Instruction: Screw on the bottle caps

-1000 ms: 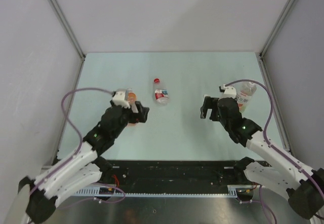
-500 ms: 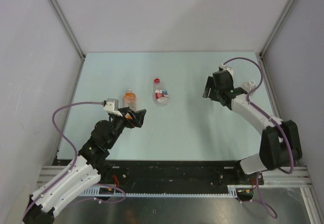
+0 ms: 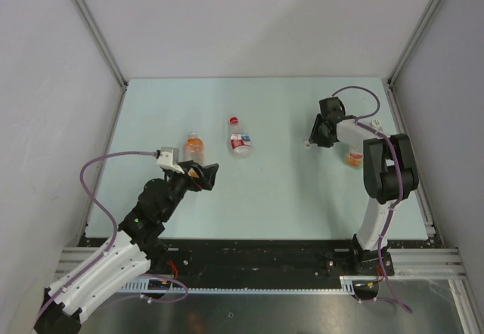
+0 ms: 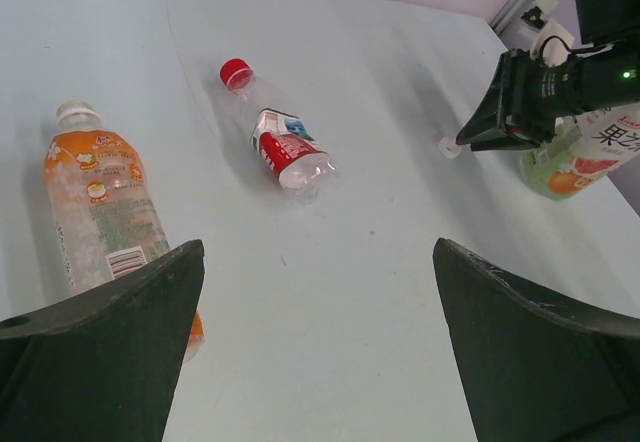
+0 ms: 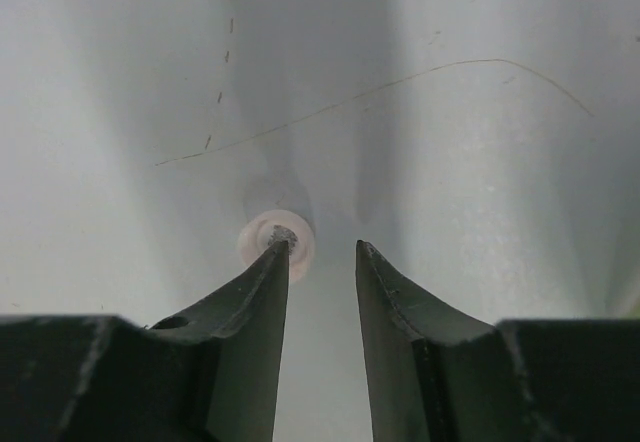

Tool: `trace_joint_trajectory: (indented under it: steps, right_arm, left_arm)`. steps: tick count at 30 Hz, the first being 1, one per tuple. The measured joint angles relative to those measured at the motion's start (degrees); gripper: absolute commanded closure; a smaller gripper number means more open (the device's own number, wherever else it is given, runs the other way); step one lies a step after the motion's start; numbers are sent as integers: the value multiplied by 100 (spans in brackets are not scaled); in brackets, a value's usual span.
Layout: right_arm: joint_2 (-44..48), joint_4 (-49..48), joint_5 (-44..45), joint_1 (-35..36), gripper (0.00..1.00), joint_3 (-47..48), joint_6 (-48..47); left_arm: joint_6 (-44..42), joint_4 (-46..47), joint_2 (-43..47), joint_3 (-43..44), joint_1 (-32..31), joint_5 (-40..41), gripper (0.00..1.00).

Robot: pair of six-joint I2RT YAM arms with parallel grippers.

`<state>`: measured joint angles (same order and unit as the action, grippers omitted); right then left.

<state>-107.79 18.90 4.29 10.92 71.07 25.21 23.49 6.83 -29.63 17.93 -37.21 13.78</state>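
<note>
- Hovering at the near side, left gripper (image 3: 203,174) spread wide, holding nothing.
- Pale green table (image 3: 265,190): orange bottle (image 3: 195,147) lies at that gripper's 12 o'clock; red-label bottle (image 3: 240,138) at the orange one's 3 o'clock, red cap (image 3: 234,120) on.
- Farther out, right gripper (image 3: 311,140) narrowly parted, loose white cap (image 5: 277,242) at one fingertip; fruit-label bottle (image 3: 354,155) at its 4 o'clock.
- Grey walls (image 3: 257,24) behind.

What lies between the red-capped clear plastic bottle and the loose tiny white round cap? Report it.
Only bare table between red-capped bottle and loose white cap, per left wrist view.
</note>
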Motion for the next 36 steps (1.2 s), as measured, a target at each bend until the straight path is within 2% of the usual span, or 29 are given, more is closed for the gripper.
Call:
trace_joint_trajectory:
  steps: [4, 9, 11, 14, 16, 21, 27, 29, 31, 36]
  right_arm:
    - [-179, -44, -181, 0, 66, 66, 0]
    - [-280, -83, -260, -2, 75, 87, 0]
    - [-315, -101, -264, -2, 80, 114, 0]
    - [-372, -157, -269, -15, 94, 153, 2]
    - [-387, -184, -282, -17, 99, 168, -4]
    - [-396, -260, -629, -17, 100, 170, -46]
    - [68, -496, -2208, 15, 100, 24, 17]
    - [533, -850, -2951, 72, 100, -188, 203]
    - [1132, -1707, -3777, 164, 100, -610, 675]
    - [2494, -4903, -5195, 684, 100, -2181, 2680]
  left_arm:
    - [-2, 0, 0, 0, 0, 2, 1]
    - [-2, 4, 0, 0, 0, 2, 1]
    - [-2, 4, 0, -2, 0, 2, 1]
    - [-2, 4, 0, -4, 0, 2, 0]
    - [0, 11, -13, -7, 0, 2, 1]
    - [0, 46, -142, -7, 0, -20, 1]
    - [-20, 304, -291, -7, 0, -507, 1]
    - [-74, 568, -299, -11, 0, -848, 1]
    - [-109, 981, -299, -28, 0, -1250, 1]
    - [-46, 2291, -442, -103, 0, -2116, 1]
